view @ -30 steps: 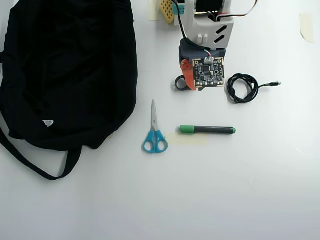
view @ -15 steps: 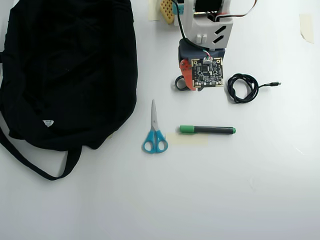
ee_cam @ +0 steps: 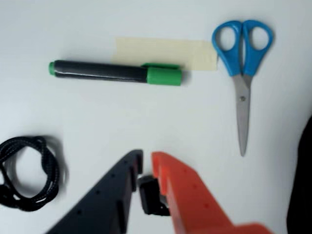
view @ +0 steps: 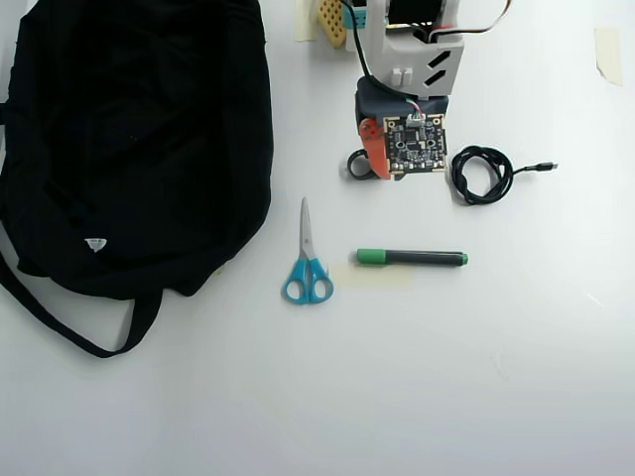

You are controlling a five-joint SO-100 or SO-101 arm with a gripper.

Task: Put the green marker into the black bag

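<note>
From my overhead feed, the green marker (view: 412, 258) lies flat near the middle of the desk (view: 446, 377), running left to right with its green cap to the left, partly on a pale strip of tape (view: 372, 276). Just left of it I see blue-handled scissors (view: 307, 263), blades pointing toward the far edge. The black bag (view: 129, 139) fills the far-left corner of the desk, its strap (view: 69, 322) trailing toward the near-left, a small white tag (view: 95, 243) on its cloth. A coiled black cable (view: 483, 174) sits to the right of the arm, toward the far edge.

My tool (ee_cam: 146, 163) hangs over the desk, apart from the marker, between it and the arm's base. In the wrist view its black finger (ee_cam: 109, 195) and orange finger (ee_cam: 190, 195) show only a narrow slit between their tips, and they grip nothing. A small dark object (ee_cam: 152, 195) lies on the desk just below that slit; it is blurred and I cannot tell what it is. In the same view the marker (ee_cam: 114, 72) lies across the top, the scissors (ee_cam: 242, 73) to its right, the cable (ee_cam: 29, 173) at the left edge, and a sliver of the bag (ee_cam: 302, 185) at the right edge.
</note>
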